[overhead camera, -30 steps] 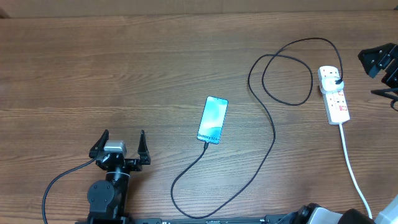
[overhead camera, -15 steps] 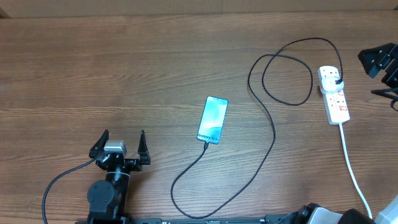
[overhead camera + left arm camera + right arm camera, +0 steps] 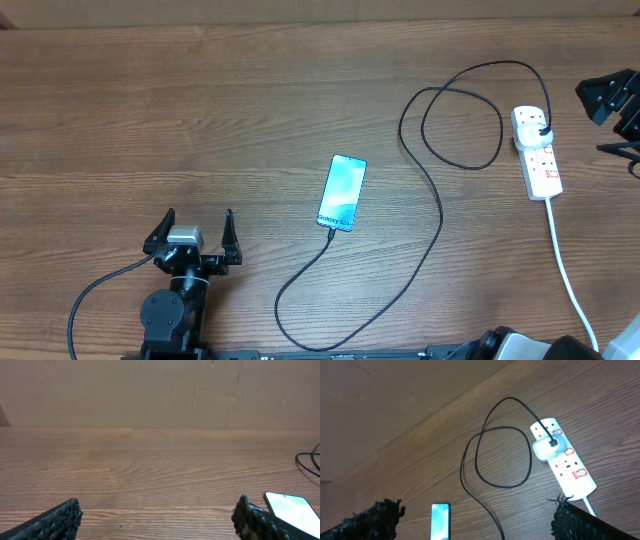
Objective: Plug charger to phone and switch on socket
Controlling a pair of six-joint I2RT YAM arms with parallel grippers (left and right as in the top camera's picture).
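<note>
Socket [image 3: 543, 166] switches — too small to tell.

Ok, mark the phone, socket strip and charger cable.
phone [image 3: 342, 192], overhead view, screen centre.
socket strip [image 3: 544, 172], overhead view, white body by the switches.
charger cable [image 3: 441, 215], overhead view, stretch right of phone.

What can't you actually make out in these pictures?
- Overhead: whether the cable tip sits fully in the phone; too small.
- Right wrist: switch positions on the power strip; too small.
- Left wrist: most of the phone; cut off by the picture's edge.
</note>
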